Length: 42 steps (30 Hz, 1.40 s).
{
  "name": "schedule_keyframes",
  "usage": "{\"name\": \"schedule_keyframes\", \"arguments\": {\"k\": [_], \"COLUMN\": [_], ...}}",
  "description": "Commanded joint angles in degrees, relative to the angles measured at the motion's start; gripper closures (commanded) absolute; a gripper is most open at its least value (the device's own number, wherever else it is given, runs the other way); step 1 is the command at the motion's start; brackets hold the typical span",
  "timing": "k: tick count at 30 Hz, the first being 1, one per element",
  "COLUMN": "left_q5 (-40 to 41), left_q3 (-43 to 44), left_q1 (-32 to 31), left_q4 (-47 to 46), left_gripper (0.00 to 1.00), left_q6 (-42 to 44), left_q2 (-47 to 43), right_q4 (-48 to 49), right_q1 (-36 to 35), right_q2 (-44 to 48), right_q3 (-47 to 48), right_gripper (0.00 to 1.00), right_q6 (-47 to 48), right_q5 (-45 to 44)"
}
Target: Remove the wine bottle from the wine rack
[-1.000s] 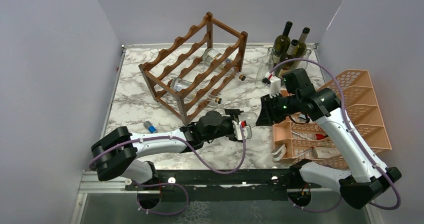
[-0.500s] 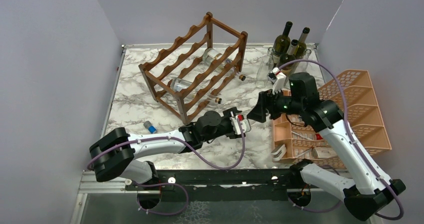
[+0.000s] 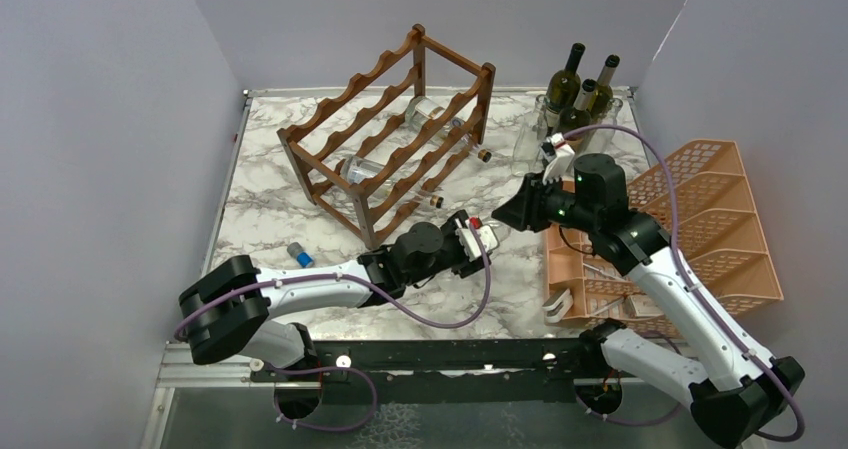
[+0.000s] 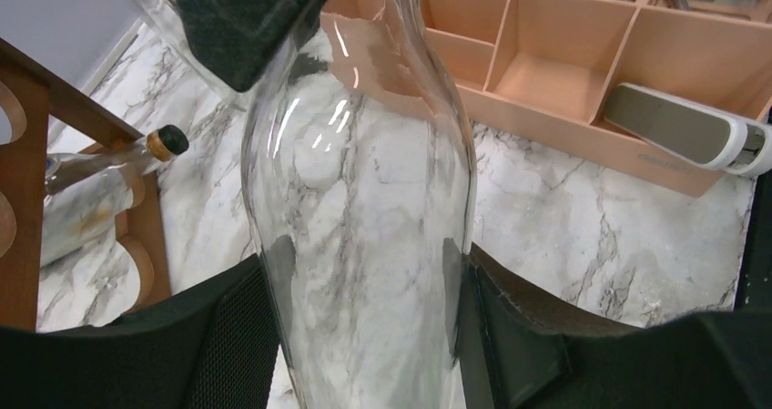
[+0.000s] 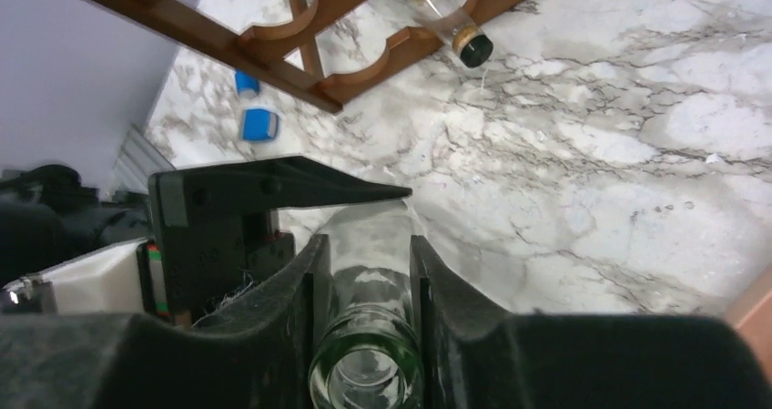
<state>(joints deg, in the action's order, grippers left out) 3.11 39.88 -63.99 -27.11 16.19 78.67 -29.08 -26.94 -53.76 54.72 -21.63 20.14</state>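
My left fingers (image 4: 238, 332) clamp the belly of the clear wine bottle (image 4: 360, 199), and my right fingers (image 5: 305, 291) pinch its neck. It hangs above the bench (image 3: 270, 209), just off the wine rack (image 3: 385, 134), long axis running between my wrists, mouth toward the right one.

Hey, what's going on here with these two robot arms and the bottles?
Both arms hold one clear bottle between them, just in front of the wine rack and already out of it. The left gripper is clamped on the bottle's body, and the right gripper is closed around its open neck. Two corked bottles lie in the rack, on the marble table.
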Motion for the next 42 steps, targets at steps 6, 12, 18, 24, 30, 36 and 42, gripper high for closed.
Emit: {"name": "schedule_keyframes", "arguments": {"k": [6,12,18,24,30,36,42], "left_q5": [-1.06,-0.50,2.50,2.78,3.35,3.99,3.71], "left_q3": [0.87,-0.18,-0.89,-1.12,-1.45,-1.64,-1.73], "left_q1": [-0.35,-0.33,-0.32,-0.35,-0.35,-0.29,-0.33], "left_q4": [-5.23,-5.32,-5.32,-5.30,-5.23,-5.23,-5.24], "left_gripper": [0.01,0.01,0.01,0.01,0.01,0.01,0.01], "left_q6": [-2.20,-0.31,1.57,2.47,4.42,4.67,4.23], "left_q2": [-5.30,-10.20,-12.96,-14.93,-17.03,-19.71,-22.78], "right_q4": [-1.44,-4.73,-9.43,-12.02,-16.45,-14.87,-14.12], "right_q1": [0.10,0.18,0.20,1.93,3.11,3.29,3.30], "right_q2": [-4.23,-9.70,-22.35,-29.88,-36.27,-36.48,-35.84], "right_q3": [7.69,15.19,25.49,32.88,36.34,33.55,33.36], "right_gripper": [0.99,0.99,0.99,0.99,0.95,0.74,0.37], "right_q6": [4.13,7.45,9.55,11.47,12.11,12.60,13.85], "right_q5": [-16.31,-29.59,-37.23,-36.30,-34.41,-34.43,-33.04]}}
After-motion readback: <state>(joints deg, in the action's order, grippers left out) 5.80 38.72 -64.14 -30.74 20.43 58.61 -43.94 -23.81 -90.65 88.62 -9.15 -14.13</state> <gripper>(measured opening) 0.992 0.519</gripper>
